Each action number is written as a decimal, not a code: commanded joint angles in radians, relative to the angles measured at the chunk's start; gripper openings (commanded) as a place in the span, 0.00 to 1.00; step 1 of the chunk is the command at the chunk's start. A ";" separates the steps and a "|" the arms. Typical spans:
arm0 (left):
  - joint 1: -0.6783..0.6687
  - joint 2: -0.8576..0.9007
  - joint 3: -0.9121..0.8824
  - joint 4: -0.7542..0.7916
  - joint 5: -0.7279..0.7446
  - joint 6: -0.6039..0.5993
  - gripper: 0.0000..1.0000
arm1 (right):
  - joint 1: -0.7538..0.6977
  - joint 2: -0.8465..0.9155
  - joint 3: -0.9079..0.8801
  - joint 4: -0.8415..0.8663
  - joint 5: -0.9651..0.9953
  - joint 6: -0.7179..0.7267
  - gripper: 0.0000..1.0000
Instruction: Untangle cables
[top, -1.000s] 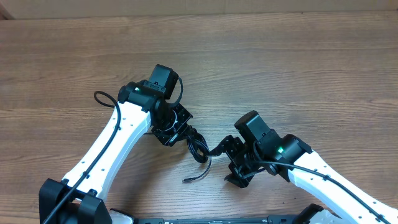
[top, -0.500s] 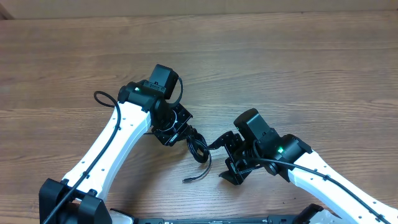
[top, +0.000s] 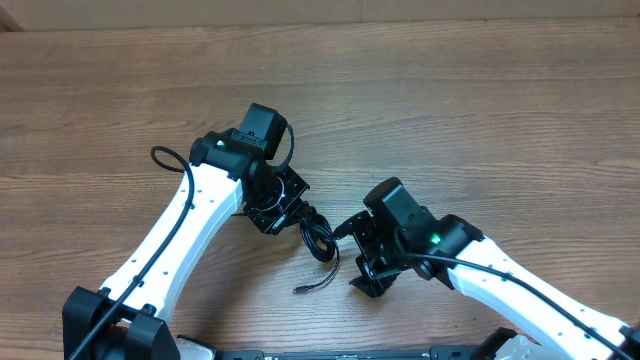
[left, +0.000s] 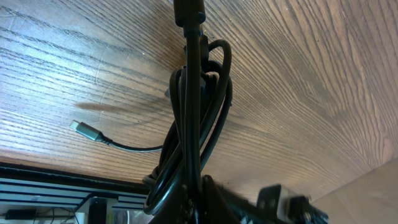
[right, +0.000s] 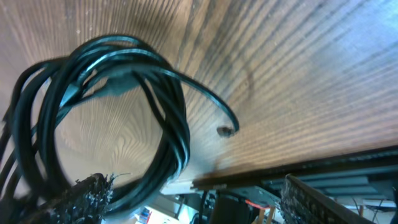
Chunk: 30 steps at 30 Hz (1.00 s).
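Observation:
The cables (top: 319, 240) form a small black coiled bundle between the two grippers, with one loose tail curving down to a plug (top: 300, 290). My left gripper (top: 299, 214) is shut on the bundle's upper left side. In the left wrist view the cables (left: 199, 118) hang out from the shut gripper (left: 200, 198), and a silvery plug (left: 83, 129) lies on the wood. My right gripper (top: 351, 256) stands open just right of the bundle. In the right wrist view the coil (right: 121, 93) fills the left half, and its lower loop passes beside the left finger (right: 81, 198) of the open gripper (right: 199, 204).
The wooden table (top: 480, 110) stretches around both arms. A thicker black arm wire (top: 165, 158) loops out at the left arm's wrist. The table's front edge and dark equipment (right: 323, 180) run close in front of the right gripper.
My right gripper has moved left toward the cable bundle and its jaws have spread a little wider. The left gripper and the bundle have stayed put.

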 joint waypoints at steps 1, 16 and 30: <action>0.005 -0.030 0.022 0.003 -0.006 -0.020 0.04 | 0.008 0.053 -0.006 0.050 0.012 0.037 0.86; 0.003 -0.030 0.021 0.002 -0.006 -0.020 0.04 | 0.011 0.154 -0.006 0.222 -0.074 0.040 0.55; 0.003 -0.030 0.021 -0.056 -0.066 0.034 0.04 | 0.006 0.153 -0.006 0.245 0.069 -0.113 0.04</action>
